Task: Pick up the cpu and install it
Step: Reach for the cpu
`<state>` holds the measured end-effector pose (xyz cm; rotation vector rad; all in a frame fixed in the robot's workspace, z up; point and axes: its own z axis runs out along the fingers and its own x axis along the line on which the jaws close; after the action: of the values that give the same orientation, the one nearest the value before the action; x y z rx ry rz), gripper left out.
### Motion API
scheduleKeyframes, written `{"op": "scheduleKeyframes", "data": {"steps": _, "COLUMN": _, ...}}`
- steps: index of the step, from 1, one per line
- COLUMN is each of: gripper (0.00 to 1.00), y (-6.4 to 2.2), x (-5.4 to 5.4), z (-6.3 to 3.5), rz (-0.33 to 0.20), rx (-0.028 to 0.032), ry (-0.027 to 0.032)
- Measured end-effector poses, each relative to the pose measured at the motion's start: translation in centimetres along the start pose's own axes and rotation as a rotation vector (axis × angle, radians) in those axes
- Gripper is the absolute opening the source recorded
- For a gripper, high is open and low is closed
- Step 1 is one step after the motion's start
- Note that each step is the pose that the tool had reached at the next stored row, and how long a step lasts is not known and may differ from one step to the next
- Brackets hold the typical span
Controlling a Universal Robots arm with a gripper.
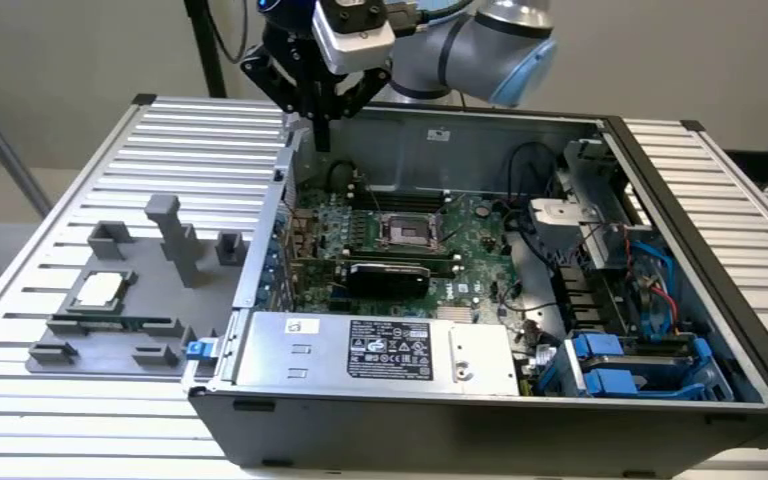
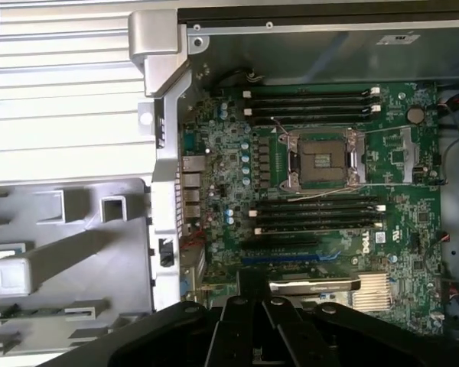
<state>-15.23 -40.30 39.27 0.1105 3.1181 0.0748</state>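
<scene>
Gripper (image 1: 320,138) clenched, holding nothing, poised over the open inside of the computer case (image 1: 491,430) | cpu (image 1: 100,290) lying flat on the grey fixture (image 1: 117,345) outside the case, off its side at the exterior view's left, well apart from the gripper | socket (image 1: 404,232) on the motherboard (image 1: 478,250) inside the case

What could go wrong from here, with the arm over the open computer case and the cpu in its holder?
The gripper hangs shut above the open inside of the case, away from the cpu; a descent without opening might knock the chip. Upright posts stand close beside the cpu on the grey fixture; fingers might clip them. The socket sits low between memory slots, so a tilted cpu could jam.
</scene>
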Motion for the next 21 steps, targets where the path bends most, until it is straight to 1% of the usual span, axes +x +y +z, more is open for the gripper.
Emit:
{"op": "scheduleKeyframes", "data": {"steps": 11, "gripper": 0.11, "y": -0.94, "x": 5.0, "z": -0.02, "rz": 0.0, "rx": -0.0001, "ry": -0.0002}}
{"op": "scheduleKeyframes", "data": {"steps": 21, "gripper": 0.11, "y": -1.54, "x": 9.5, "z": 0.15, "rz": 0.0, "rx": -0.0001, "ry": -0.0002}}
